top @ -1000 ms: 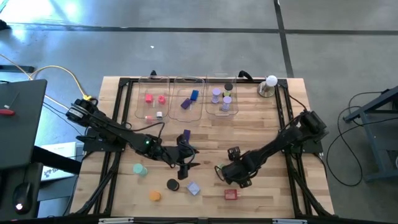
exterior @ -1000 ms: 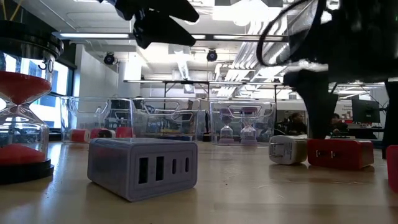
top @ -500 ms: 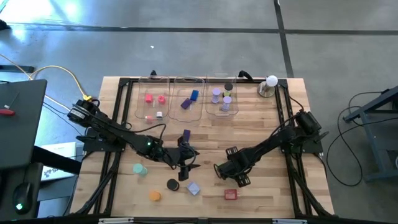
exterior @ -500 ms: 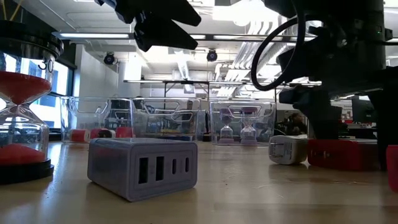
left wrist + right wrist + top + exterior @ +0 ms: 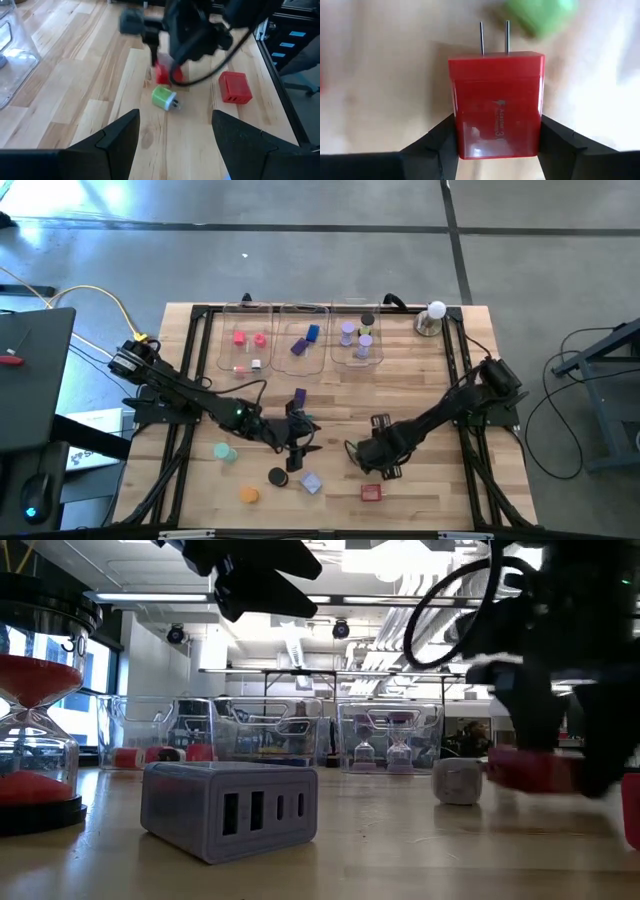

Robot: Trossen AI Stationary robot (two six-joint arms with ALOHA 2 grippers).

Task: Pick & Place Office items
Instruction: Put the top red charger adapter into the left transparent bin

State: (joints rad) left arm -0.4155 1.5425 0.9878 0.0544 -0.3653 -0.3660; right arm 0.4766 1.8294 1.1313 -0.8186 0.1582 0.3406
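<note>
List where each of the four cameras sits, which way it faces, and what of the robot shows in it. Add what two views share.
High view: overhead, straight down on the table; both arms show.
Low view: table-top height, level toward the clear trays; arms enter from above.
Left wrist view: on the left arm, past the open left gripper toward a green charger.
Right wrist view: on the right arm; right gripper flanks a red charger.
Shared: both wrist views show the green charger.
</note>
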